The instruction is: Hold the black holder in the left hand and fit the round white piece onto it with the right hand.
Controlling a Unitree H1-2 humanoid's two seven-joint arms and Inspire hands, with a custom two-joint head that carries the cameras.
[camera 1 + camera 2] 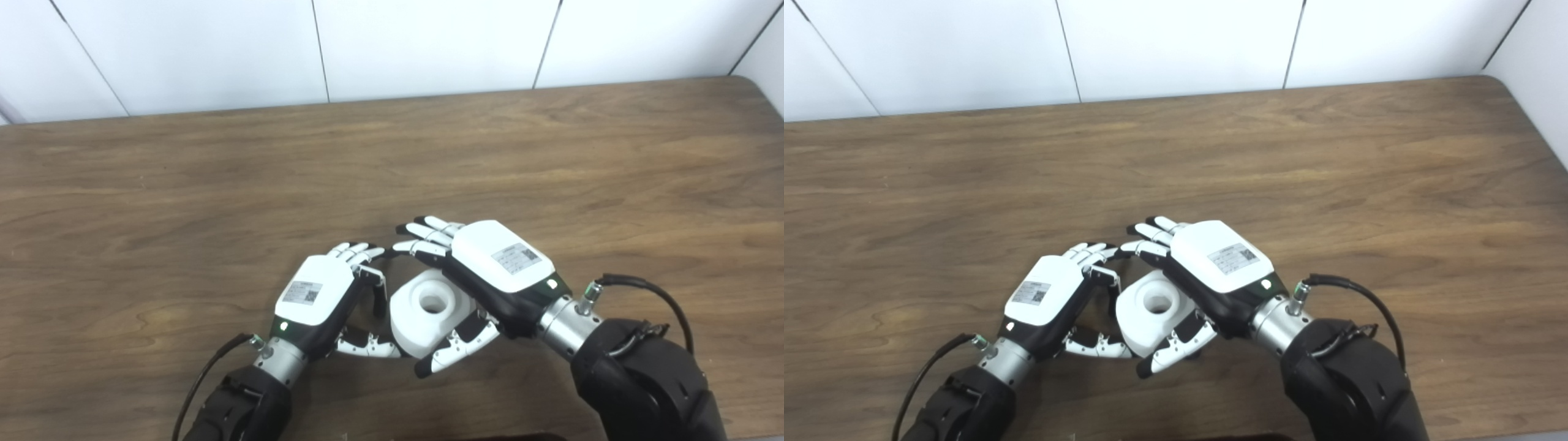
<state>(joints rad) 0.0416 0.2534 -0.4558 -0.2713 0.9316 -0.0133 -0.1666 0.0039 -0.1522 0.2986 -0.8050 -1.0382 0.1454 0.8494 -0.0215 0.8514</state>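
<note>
Both hands are meeting over the table [551, 153]: right hand [490, 269] clasping the round white piece [429, 312], left hand [324, 294] curling around its other side.

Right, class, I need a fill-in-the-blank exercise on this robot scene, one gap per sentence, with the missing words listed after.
1. The round white piece has a ____ in the middle of its top.
2. The right hand grips the white piece between its fingers and its ____.
3. The left hand sits to the ____ of the white piece in the picture.
4. The table under both hands is made of brown ____.

Missing words: hole; thumb; left; wood
</note>
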